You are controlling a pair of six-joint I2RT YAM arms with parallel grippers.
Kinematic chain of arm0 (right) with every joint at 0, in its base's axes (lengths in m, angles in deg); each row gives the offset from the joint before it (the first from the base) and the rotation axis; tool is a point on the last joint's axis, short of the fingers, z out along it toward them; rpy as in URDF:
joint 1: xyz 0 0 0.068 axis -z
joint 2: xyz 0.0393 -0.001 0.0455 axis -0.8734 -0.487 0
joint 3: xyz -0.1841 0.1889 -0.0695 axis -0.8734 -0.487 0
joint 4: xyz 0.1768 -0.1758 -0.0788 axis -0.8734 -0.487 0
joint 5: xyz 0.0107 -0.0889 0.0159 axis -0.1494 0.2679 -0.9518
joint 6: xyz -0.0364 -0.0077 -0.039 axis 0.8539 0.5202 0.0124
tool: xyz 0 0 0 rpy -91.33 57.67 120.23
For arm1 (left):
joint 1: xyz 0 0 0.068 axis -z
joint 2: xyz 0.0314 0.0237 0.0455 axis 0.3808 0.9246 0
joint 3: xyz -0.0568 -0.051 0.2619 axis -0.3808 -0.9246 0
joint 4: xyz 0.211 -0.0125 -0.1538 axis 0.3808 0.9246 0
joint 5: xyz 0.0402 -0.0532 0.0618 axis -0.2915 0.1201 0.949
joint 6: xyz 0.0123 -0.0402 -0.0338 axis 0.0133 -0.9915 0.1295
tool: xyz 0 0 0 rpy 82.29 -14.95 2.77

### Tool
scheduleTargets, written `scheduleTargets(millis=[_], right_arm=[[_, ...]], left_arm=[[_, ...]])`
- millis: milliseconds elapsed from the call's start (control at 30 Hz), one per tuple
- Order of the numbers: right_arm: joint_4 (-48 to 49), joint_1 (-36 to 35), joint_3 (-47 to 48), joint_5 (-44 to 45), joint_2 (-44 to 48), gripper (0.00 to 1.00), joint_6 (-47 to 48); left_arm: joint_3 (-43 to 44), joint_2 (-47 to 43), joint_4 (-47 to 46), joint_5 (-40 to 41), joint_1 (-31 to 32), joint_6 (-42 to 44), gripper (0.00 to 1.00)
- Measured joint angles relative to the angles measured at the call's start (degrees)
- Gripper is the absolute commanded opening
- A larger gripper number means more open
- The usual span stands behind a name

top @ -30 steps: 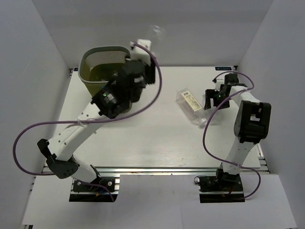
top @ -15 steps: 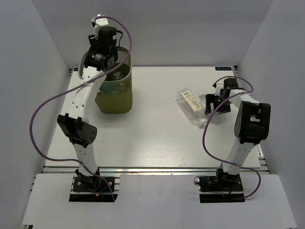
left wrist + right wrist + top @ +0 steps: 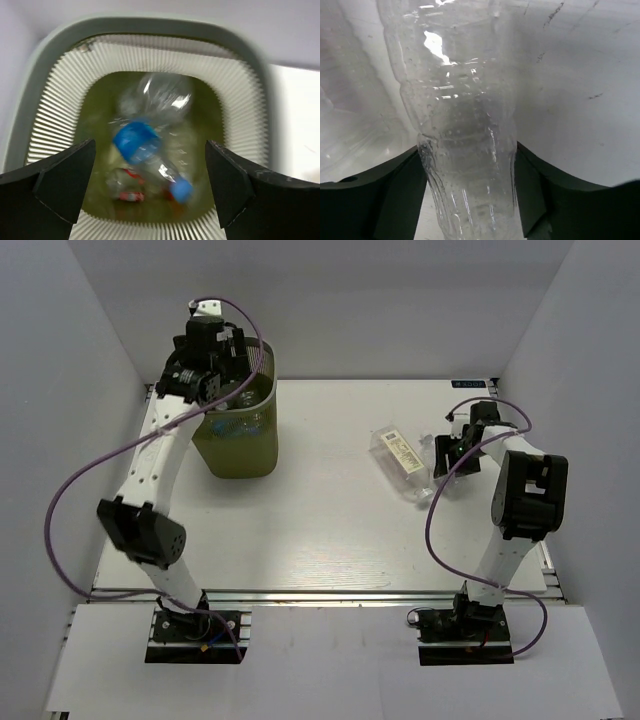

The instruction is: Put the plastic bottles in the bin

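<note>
Left hand (image 3: 150, 145) wide over bin (image 3: 150, 27); blurred bottles (image 3: 160, 100) inside, seemingly blue-capped; right hand (image 3: 467, 150) straddles clear bottle (image 3: 455, 100), grip unclear

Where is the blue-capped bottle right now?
In the left wrist view, the blue-capped bottle is inside the bin at the table's far left, directly under the open left gripper, above a red-labelled bottle.

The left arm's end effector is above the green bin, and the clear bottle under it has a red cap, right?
Not quite: the cap is blue, as the left wrist view shows. The left end effector is above the green bin, and the clear bottle under it has a blue cap.
</note>
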Motion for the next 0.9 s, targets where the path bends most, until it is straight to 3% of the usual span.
scheduleTargets(millis=[33, 167, 300, 400, 533, 633, 900], right_arm=[[-0.07, 0.0, 0.24, -0.44, -0.55, 0.51, 0.2], [-1.7, 0.02, 2.25, -5.05, -1.09, 0.24, 2.69], [-5.49, -0.2, 10.16, -11.63, -1.09, 0.18, 5.22], [-7.08, -1.11, 21.31, -16.35, -1.11, 0.17, 5.9], [-5.77, -4.9, 38.38, -26.1, -1.07, 0.18, 5.92], [-1.81, -11.15, 45.81, -31.52, -0.98, 0.18, 4.44], [27.67, -31.39, 48.24, -39.17, -4.31, 0.17, -11.39]], left_arm=[[-1.9, -2.8, -1.38, -3.1, 0.33, 0.94, 1.0], [-11.54, -15.78, -7.74, -22.01, 1.2, 3.96, 1.0], [-22.6, -25.68, -14.49, -42.97, 3.67, 4.11, 1.0], [-35.76, -30.6, -18.12, -52.0, 7.69, 3.04, 1.0], [-49.4, -30.23, -18.34, -56.61, 11.43, 1.03, 1.0], [-55.06, -28.2, -18.43, -57.11, 13.86, -0.02, 1.0], [-64.92, -25.33, -24.92, -55.78, 19.58, -4.79, 1.0]])
